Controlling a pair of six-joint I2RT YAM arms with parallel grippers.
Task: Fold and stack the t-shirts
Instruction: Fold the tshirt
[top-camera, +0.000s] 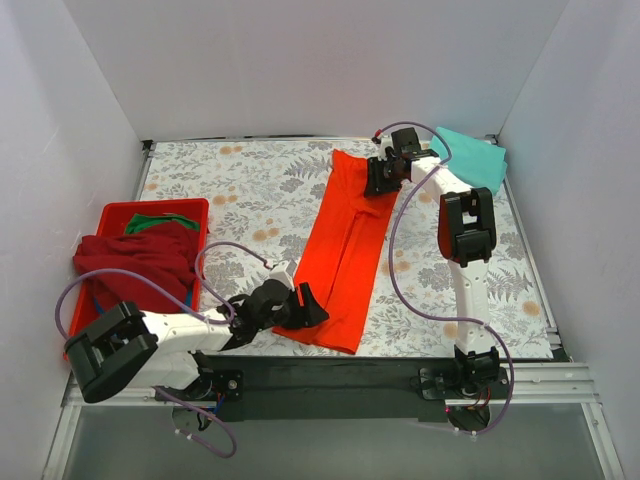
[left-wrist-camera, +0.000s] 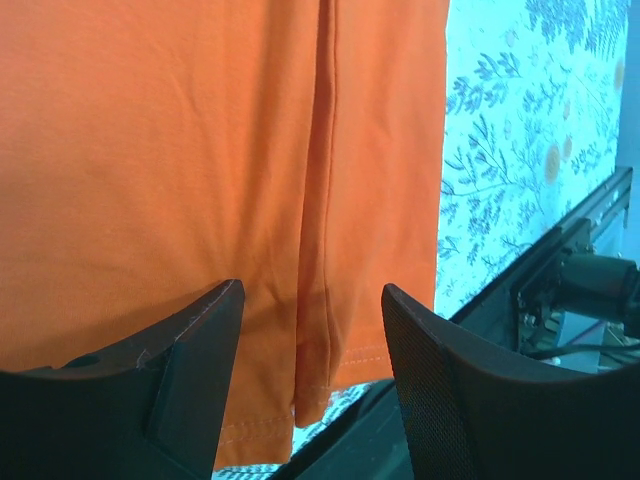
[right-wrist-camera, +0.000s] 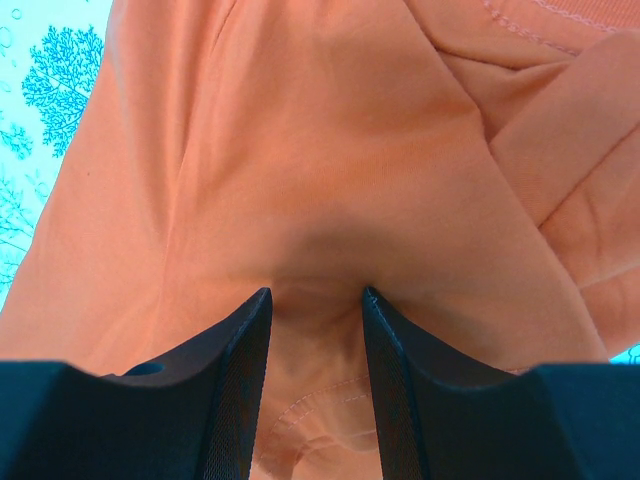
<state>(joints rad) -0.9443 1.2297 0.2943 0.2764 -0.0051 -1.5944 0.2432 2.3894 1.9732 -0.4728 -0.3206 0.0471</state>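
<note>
Top external: orange-red t-shirt (top-camera: 345, 250), folded into a long strip, lies diagonally on the floral table cover (top-camera: 250, 190). The left gripper (top-camera: 310, 305) is at its near hem, the right gripper (top-camera: 380, 178) at its far end. Mint-teal t-shirt (top-camera: 475, 158) in the far right corner.
Left wrist: fingers apart, astride the flat hem.
Right wrist: fingers apart with cloth bunched between them; cannot tell whether it is pinched.

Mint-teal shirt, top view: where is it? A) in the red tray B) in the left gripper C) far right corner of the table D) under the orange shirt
C: the mint-teal shirt lies at the table's far right corner, apart from the red tray.
</note>
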